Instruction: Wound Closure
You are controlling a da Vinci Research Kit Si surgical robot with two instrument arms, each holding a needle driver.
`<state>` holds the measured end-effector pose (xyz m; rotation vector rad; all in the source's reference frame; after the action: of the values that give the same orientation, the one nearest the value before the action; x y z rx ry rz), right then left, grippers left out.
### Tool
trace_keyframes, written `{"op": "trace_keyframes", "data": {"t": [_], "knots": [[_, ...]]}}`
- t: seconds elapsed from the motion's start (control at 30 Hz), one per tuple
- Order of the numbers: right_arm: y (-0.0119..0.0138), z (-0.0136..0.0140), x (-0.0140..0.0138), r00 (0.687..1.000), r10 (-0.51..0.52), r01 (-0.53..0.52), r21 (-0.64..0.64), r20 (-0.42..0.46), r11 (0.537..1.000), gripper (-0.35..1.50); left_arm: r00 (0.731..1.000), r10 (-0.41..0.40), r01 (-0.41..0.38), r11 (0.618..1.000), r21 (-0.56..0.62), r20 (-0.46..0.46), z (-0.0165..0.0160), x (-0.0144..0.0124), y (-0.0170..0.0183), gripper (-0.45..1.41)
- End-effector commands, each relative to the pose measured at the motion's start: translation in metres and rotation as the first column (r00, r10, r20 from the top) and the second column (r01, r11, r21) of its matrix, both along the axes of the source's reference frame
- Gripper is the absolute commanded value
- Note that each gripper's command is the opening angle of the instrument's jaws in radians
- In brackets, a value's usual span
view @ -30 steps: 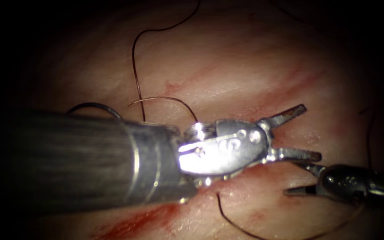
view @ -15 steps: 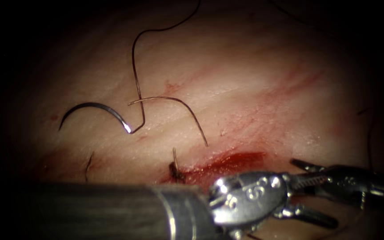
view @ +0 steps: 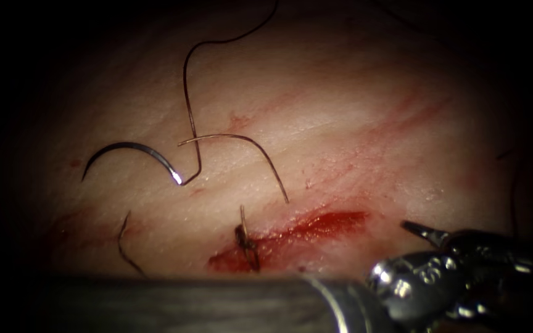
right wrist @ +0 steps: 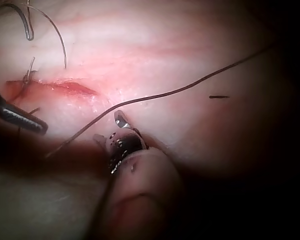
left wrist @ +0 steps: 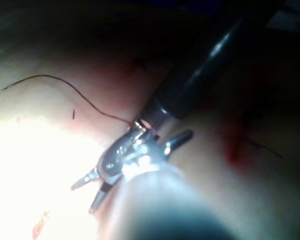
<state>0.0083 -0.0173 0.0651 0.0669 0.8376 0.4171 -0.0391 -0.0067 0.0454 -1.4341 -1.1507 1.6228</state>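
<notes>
Steel first, in the endoscope view: the needle [view: 128, 150] lies loose on the tissue [view: 340, 123] in the upper left of the frame, left of the cut [view: 316, 227], not in the tissue and held by neither tool; it looks parked there to keep it clear of your work at the wound; its thread [view: 186, 92] climbs to the top edge. Red fluid [view: 229, 260] pools along the cut, with a stitch [view: 245, 242] across its left end; the left arm's shaft [view: 186, 302] runs along the bottom edge; the right end effector [view: 427, 232] shows one jaw at lower right, beside the cut's right end.

Left wrist view: your left end effector [left wrist: 87, 192] is spread wide over the tissue and holds nothing.

Right wrist view: the right end effector's jaws stand apart and pinch nothing; a strand of thread passes just by their tips, whether touching you cannot tell.
</notes>
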Motion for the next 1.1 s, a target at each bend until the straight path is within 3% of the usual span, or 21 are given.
{"op": "trace_keyframes", "data": {"t": [0.03, 0.7, 0.97, 1.03, 1.1], "knots": [[-0.0006, 0.0006, 0.0007, 1.000, -0.001, 0.001, 0.003, -0.004, 1.000, 1.43, 1.000, 0.004, -0.004, 1.000, -0.002, 0.003, 0.0006, -0.0007, -0.0003, 0.78], [-0.0007, 0.0005, 0.0012, 1.000, 0.003, -0.003, 0.003, -0.002, 1.000, 1.43, 0.999, -0.023, 0.022, 0.999, -0.036, -0.031, 0.0055, -0.0016, -0.0005, 0.83], [-0.0007, 0.0004, 0.0012, 1.000, 0.003, -0.003, 0.003, -0.001, 1.000, 1.43, 0.999, -0.029, 0.027, 0.999, -0.047, -0.041, 0.0063, -0.0034, -0.0013, 0.78], [-0.0007, 0.0004, 0.0012, 1.000, 0.003, -0.003, 0.003, -0.001, 1.000, 1.43, 0.999, -0.020, 0.019, 0.999, -0.045, -0.032, 0.0061, -0.0035, -0.0014, 0.57], [-0.0007, 0.0004, 0.0012, 1.000, 0.003, -0.003, 0.003, -0.001, 1.000, 1.43, 0.999, -0.020, 0.019, 0.999, -0.044, -0.031, 0.0060, -0.0035, -0.0012, 0.20]]}}
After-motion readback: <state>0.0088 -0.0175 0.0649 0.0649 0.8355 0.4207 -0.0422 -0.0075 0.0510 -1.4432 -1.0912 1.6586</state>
